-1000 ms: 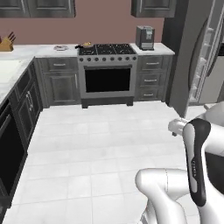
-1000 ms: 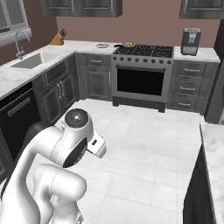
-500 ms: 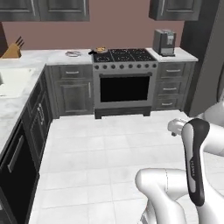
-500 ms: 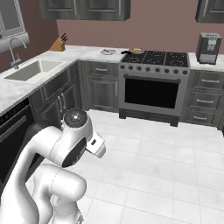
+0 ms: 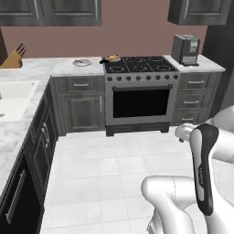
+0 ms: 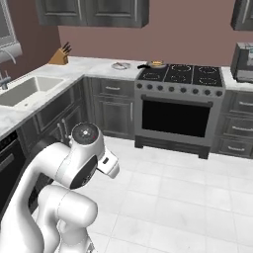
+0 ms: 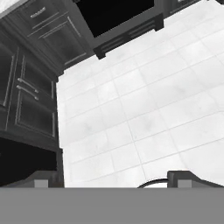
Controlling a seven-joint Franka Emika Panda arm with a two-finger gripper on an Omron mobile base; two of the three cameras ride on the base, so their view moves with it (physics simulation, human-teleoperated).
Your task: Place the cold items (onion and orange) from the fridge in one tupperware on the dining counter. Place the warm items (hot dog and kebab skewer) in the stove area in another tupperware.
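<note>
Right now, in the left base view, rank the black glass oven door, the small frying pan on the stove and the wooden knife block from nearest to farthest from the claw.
From the open claw, over the floor tiles:
1. Black glass oven door, straight ahead.
2. Small frying pan, on the stove's back left corner.
3. Wooden knife block, far left counter corner.

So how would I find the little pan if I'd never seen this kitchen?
Find the silver stove in the middle of the back wall. The pan sits on its back left burner, something yellowish inside. The nearby plate lies on the white counter and is pale; the pan has a black handle.
</note>
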